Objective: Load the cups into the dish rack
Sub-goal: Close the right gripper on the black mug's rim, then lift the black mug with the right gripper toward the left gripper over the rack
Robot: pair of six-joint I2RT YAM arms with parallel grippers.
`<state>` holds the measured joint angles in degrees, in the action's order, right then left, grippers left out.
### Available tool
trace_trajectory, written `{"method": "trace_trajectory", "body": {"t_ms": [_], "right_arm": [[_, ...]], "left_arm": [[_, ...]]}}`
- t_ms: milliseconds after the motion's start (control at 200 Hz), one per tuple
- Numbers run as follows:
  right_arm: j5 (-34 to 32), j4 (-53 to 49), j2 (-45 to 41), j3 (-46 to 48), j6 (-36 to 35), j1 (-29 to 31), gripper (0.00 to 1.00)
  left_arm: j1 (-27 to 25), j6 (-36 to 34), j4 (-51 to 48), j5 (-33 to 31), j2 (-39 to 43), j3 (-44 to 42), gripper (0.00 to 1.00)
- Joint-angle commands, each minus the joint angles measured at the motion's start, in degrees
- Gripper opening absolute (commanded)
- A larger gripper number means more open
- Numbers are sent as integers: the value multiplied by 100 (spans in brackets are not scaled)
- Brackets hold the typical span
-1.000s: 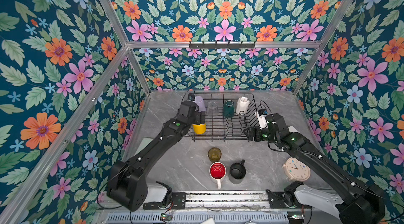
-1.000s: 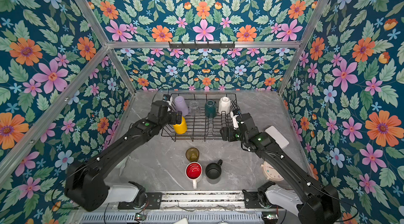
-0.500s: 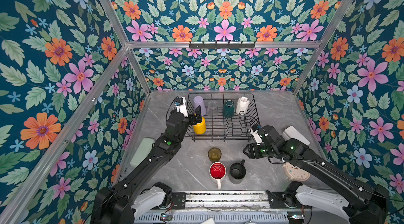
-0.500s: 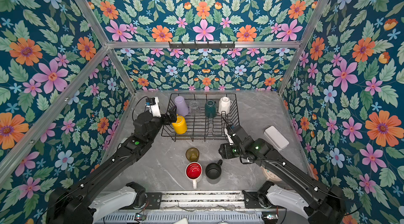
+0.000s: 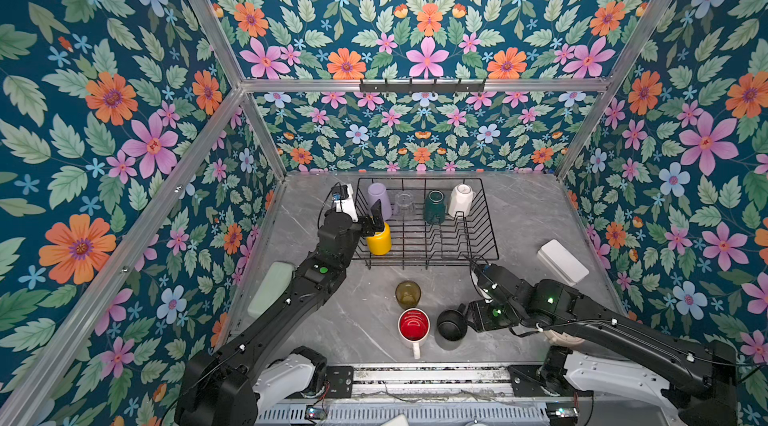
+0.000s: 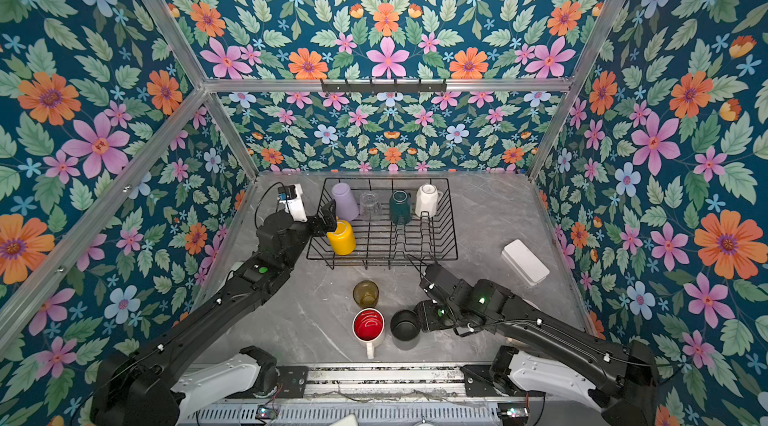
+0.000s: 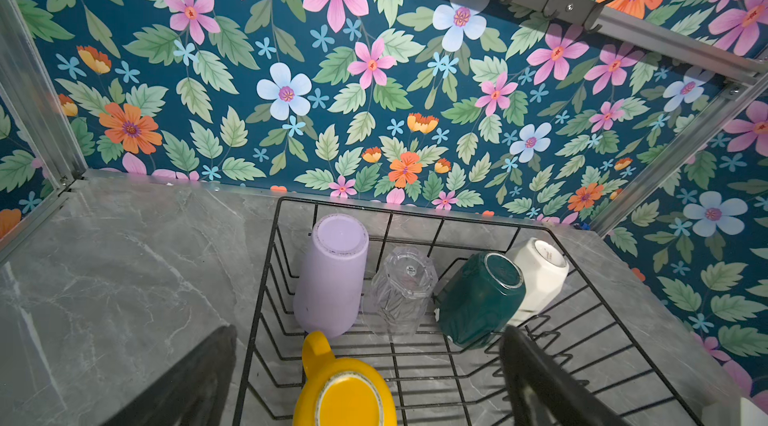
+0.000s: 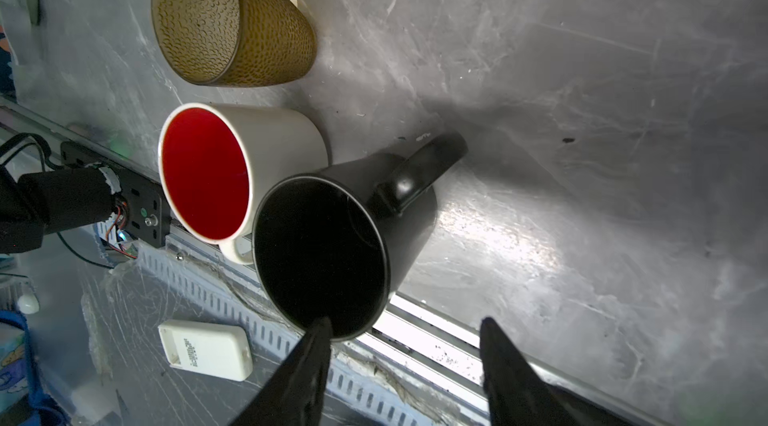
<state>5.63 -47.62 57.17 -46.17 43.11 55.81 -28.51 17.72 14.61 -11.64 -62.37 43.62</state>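
In the black wire dish rack [image 5: 436,257] five cups stand upside down: lilac tumbler [image 5: 379,199], clear glass [image 5: 404,203], teal mug [image 5: 434,205], white faceted mug [image 5: 460,199] and, at the near left corner, yellow mug [image 5: 379,239]. My left gripper [image 5: 376,218] hangs open just above the yellow mug [image 7: 345,395]. In front of the rack stand the olive glass [image 5: 408,294], red-lined white mug [image 5: 413,326] and black mug [image 5: 451,324], all upright. My right gripper [image 8: 406,320] is open at the black mug [image 8: 332,237]: one finger [image 8: 316,345] lies over its rim, the other outside, apart from the wall.
A white oblong box [image 5: 562,261] lies right of the rack. A pale green block [image 5: 272,293] sits by the left wall under my left arm. A cream clock [image 5: 555,336] is mostly hidden under my right arm. The hook rail [image 5: 422,86] hangs on the back wall.
My right arm came down from the rack's right front corner to the black mug, its jaws narrowing. My left arm drew back from the yellow mug, jaws still wide.
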Motion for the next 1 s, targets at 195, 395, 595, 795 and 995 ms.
{"method": "trace_trajectory", "body": {"t_ms": [195,395,595,795,995], "right_arm": [[-26,618,400,123,504,351,52],[-356,496,735,59,588,582,49],[-641,517,1165,20,697,780,44],[-975,502,1426,-56,630,794,42],[-1114,333,1747,-253,408,799,36]], "left_arm": [[8,27,42,104,185,-63,100],[4,-2,-8,66,301,-90,100],[7,32,7,46,332,-127,100],[10,-37,-59,-22,329,-72,100],[4,-16,-35,-31,322,-108,100]]}}
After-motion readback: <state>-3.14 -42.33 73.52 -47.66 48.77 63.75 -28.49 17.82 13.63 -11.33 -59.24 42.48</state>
